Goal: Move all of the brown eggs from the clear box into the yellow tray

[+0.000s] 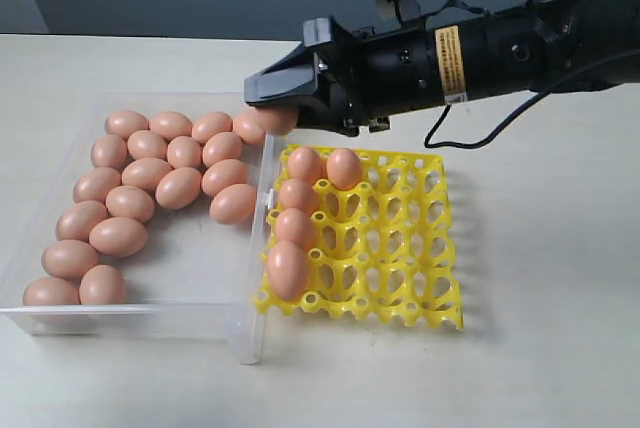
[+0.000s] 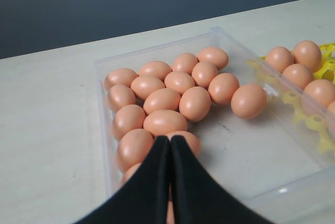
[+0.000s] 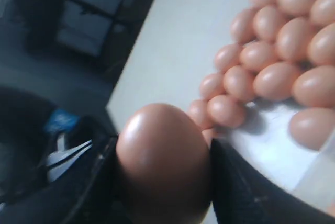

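My right gripper (image 1: 282, 91) hangs over the far right corner of the clear box (image 1: 195, 283), shut on one brown egg (image 3: 162, 161) that fills the gap between its black fingers (image 3: 246, 192). In the exterior view that egg (image 1: 272, 121) peeks out under the jaws. Several more brown eggs (image 1: 150, 173) lie in an L along the box's left and far sides. Several eggs (image 1: 296, 196) fill the left column of the yellow tray (image 1: 420, 288), and one (image 1: 343, 168) sits beside them in the far row. My left gripper (image 2: 170, 140) is shut and empty back from the near side of the box.
The yellow tray (image 2: 314, 124) stands against the box's right wall (image 1: 262, 248) on a pale tabletop (image 1: 540, 368). The right arm's black body and cable (image 1: 470, 113) stretch over the tray's far side. A dark wall runs behind the table.
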Action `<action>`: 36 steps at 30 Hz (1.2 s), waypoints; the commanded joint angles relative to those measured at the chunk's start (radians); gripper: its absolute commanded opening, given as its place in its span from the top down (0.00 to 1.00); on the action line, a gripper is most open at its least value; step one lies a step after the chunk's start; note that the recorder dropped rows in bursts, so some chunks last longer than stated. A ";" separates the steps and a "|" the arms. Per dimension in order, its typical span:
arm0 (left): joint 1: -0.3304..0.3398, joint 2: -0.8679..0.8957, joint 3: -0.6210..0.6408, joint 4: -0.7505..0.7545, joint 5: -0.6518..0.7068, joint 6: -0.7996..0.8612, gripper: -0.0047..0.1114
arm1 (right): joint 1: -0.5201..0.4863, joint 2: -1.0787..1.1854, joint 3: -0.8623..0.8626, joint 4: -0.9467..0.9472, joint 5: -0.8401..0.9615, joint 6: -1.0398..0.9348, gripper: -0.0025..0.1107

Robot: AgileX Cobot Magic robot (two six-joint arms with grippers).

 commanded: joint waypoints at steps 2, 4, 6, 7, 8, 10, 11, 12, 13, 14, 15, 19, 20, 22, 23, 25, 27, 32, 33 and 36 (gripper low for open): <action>-0.002 -0.005 0.004 0.000 -0.012 -0.001 0.96 | -0.021 0.055 -0.004 -0.074 -0.204 0.036 0.98; -0.002 -0.005 0.004 0.000 -0.012 -0.001 0.96 | -0.013 0.051 -0.004 -0.117 -0.204 0.036 0.98; -0.002 -0.005 0.004 0.000 -0.012 -0.001 0.96 | -0.009 0.037 -0.004 -0.142 -0.204 0.036 0.98; -0.002 -0.005 0.004 0.000 -0.012 -0.001 0.96 | -0.001 0.022 -0.004 -0.172 -0.184 0.036 0.98; -0.002 -0.005 0.004 0.000 -0.012 -0.001 0.96 | 0.008 0.001 -0.004 -0.212 -0.090 0.036 0.98; -0.002 -0.005 0.004 0.000 -0.012 -0.001 0.96 | 0.027 -0.033 0.010 -0.212 0.088 -0.012 0.98; -0.002 -0.005 0.004 0.000 -0.012 -0.001 0.96 | 0.036 -0.041 0.016 -0.212 0.132 -0.046 0.98; -0.002 -0.005 0.004 0.000 -0.012 -0.001 0.96 | 0.041 -0.046 0.021 -0.212 0.169 -0.092 0.98; -0.002 -0.005 0.004 0.000 -0.012 -0.001 0.96 | 0.052 -0.046 0.026 -0.212 0.204 -0.136 0.98; -0.002 -0.005 0.004 0.000 -0.012 -0.001 0.96 | 0.061 -0.046 0.031 -0.212 0.228 -0.170 0.98; -0.002 -0.005 0.004 0.000 -0.012 -0.001 0.96 | 0.073 -0.046 0.040 -0.212 0.268 -0.188 0.98; -0.002 -0.005 0.004 0.000 -0.012 -0.001 0.96 | 0.134 -0.046 0.139 0.010 0.523 -0.476 0.98; -0.002 -0.005 0.004 0.000 -0.012 -0.001 0.96 | 0.139 -0.046 0.161 0.109 0.533 -0.581 0.98; -0.002 -0.005 0.004 0.000 -0.012 -0.001 0.96 | 0.143 -0.046 0.217 0.401 0.497 -0.853 0.98; -0.002 -0.005 0.004 0.000 -0.012 -0.001 0.96 | 0.143 -0.050 0.286 0.687 0.363 -1.137 0.98; -0.002 -0.005 0.004 0.000 -0.012 -0.001 0.96 | 0.149 -0.058 0.370 0.974 0.219 -1.374 0.98; -0.002 -0.005 0.004 0.000 -0.012 -0.001 0.96 | 0.168 -0.079 0.493 1.288 0.084 -1.591 0.98; -0.002 -0.005 0.004 0.000 -0.012 -0.001 0.96 | 0.167 -0.058 0.691 1.387 -0.079 -1.707 0.98; -0.002 -0.005 0.004 0.000 -0.012 -0.001 0.96 | 0.167 -0.035 0.695 1.380 -0.114 -1.707 0.98; -0.001 -0.005 0.004 0.000 -0.010 -0.001 0.96 | 0.167 0.037 0.685 1.378 -0.202 -1.672 0.98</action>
